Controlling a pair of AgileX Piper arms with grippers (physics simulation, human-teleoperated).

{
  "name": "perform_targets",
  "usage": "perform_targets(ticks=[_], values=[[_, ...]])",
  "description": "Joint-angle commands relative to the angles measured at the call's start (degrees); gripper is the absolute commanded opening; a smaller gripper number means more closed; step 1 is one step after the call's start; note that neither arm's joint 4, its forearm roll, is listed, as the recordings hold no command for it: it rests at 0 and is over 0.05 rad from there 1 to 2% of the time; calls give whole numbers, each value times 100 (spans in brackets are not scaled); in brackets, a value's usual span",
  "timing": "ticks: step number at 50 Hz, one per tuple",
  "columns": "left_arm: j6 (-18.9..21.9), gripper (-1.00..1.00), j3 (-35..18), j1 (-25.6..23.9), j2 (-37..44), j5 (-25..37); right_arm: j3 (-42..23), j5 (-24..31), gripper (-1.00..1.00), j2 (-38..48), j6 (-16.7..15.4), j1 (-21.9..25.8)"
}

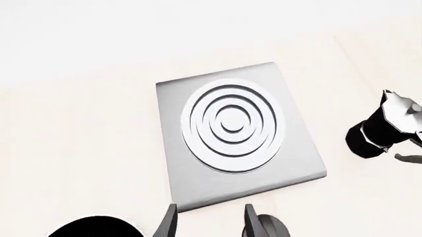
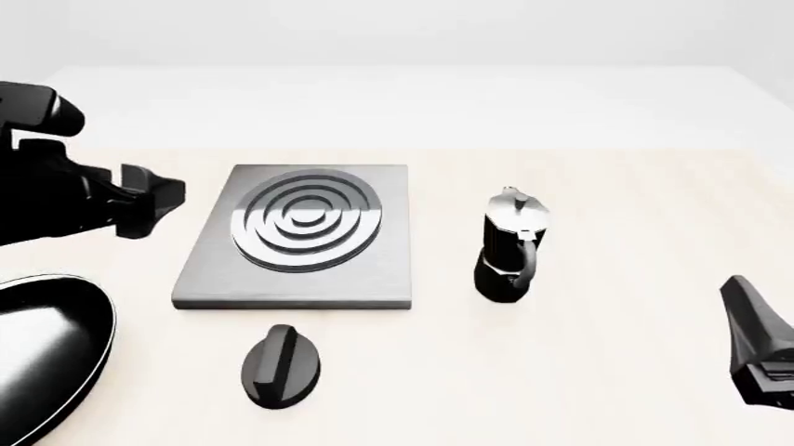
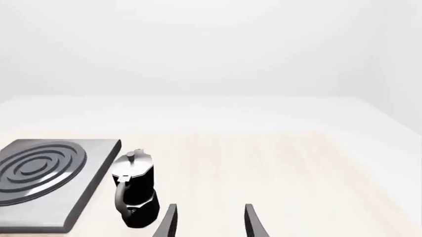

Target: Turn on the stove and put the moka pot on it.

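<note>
No readable text, label, brand, number or sign shows on anything here.

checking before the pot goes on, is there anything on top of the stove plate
Nothing sits on the stove plate; its burner rings are bare in all views. The moka pot stands on the table beside it, apart. What lies under the plate is hidden.

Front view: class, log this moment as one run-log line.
stove: bare | knob: untouched | moka pot: upright beside stove | left pincer: open | right pincer: open
</note>
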Motion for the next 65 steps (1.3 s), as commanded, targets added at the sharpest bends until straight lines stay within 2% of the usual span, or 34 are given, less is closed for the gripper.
perform_targets(ticks=[1, 9, 11, 32, 36, 50, 52, 57, 65], values=[[-353, 100, -506, -370, 577, 578, 3, -77, 100, 110, -26, -9], [-627, 100, -411, -654, 785, 588, 6, -152, 100, 214, -5, 2], [-821, 100, -341, -738, 913, 538, 7, -220, 100, 311, 6, 4], [-1084, 100, 6, -923, 1331, 235, 10, -315, 100, 447, 98, 56], [-1234, 100, 93, -1005, 1390, 167, 10, -291, 100, 424, 127, 57], [-1389, 100, 110, -1145, 1649, -29, 10, -436, 100, 605, 205, 86], [-1274, 100, 98, -1104, 1657, -96, 10, -454, 100, 626, 213, 96], [-1494, 100, 243, -1275, 1790, -242, 10, -495, 100, 664, 187, 80], [-1533, 100, 299, -1254, 1921, -368, 10, -511, 100, 684, 202, 84]])
